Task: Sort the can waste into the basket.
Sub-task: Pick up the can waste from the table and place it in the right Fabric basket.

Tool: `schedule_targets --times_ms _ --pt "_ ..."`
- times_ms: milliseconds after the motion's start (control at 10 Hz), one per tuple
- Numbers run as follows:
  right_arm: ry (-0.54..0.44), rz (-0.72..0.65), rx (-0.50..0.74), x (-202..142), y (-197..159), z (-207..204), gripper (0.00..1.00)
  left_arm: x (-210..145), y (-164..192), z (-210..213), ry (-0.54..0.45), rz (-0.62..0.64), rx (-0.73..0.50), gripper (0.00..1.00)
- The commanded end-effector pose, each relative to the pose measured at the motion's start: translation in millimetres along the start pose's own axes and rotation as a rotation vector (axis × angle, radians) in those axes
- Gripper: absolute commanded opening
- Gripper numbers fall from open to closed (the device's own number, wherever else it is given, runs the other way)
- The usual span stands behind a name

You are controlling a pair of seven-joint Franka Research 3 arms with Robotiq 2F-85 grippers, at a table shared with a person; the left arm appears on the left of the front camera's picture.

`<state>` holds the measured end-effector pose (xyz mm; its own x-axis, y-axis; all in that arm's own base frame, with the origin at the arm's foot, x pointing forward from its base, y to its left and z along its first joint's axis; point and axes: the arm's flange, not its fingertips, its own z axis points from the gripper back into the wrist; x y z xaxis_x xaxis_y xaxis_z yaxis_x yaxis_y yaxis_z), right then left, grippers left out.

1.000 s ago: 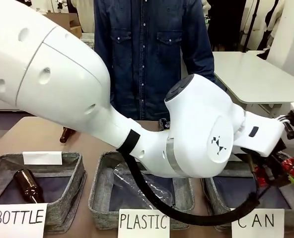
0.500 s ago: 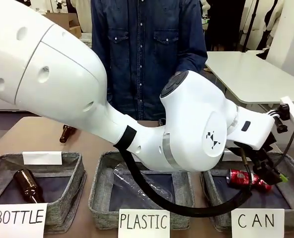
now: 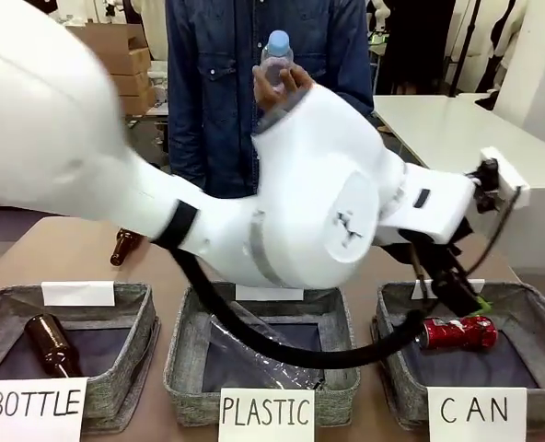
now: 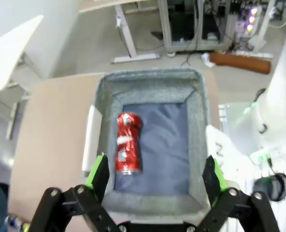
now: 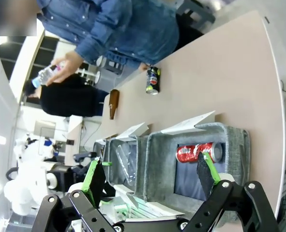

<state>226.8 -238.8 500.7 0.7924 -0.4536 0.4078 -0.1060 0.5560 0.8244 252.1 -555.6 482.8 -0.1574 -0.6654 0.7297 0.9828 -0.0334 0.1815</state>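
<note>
Basket signs read BOTTLE point(image 3: 33, 408), PLASTIC point(image 3: 266, 411) and CAN point(image 3: 476, 411).

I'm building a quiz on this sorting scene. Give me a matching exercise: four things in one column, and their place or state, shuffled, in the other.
Things
1. red can
2. dark can
3. blue-capped bottle
4. left gripper

Place or state
A. held in the person's hand
B. open, over the CAN basket
C. lying in the CAN basket
D. lying on the table

Pairs: 1-C, 2-D, 3-A, 4-B
</note>
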Motion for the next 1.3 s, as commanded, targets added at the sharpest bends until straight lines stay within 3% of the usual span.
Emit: schedule_targets --times_ms 0,100,400,500,600,800,1000,1200 --pt "0.074 0.052 0.016 11 14 -18 1.0 -21 -6 79 0.102 0.016 -0.038 1.0" --pt "0.094 0.079 0.024 17 25 -28 1.0 -42 9 124 0.151 0.07 -0.034 1.0" --pt "0.211 0.218 0.07 32 78 -78 1.0 -107 30 264 0.154 0.312 0.008 1.0" --pt "0.258 0.277 0.108 34 99 -100 1.0 -130 39 301 0.131 0.442 -0.028 1.0" --pt "0.309 0.321 0.139 34 120 -125 1.0 -158 54 335 0.107 0.616 0.055 1.0" --pt "0.389 0.41 0.256 27 162 -175 1.0 -224 84 395 0.016 1.004 -0.08 1.0" --pt "0.362 0.295 0.294 23 185 -221 1.0 -289 96 443 -0.335 1.28 -0.126 1.0" --pt "0.334 0.065 0.257 32 197 -237 1.0 -359 77 482 -0.796 1.38 -0.149 1.0"
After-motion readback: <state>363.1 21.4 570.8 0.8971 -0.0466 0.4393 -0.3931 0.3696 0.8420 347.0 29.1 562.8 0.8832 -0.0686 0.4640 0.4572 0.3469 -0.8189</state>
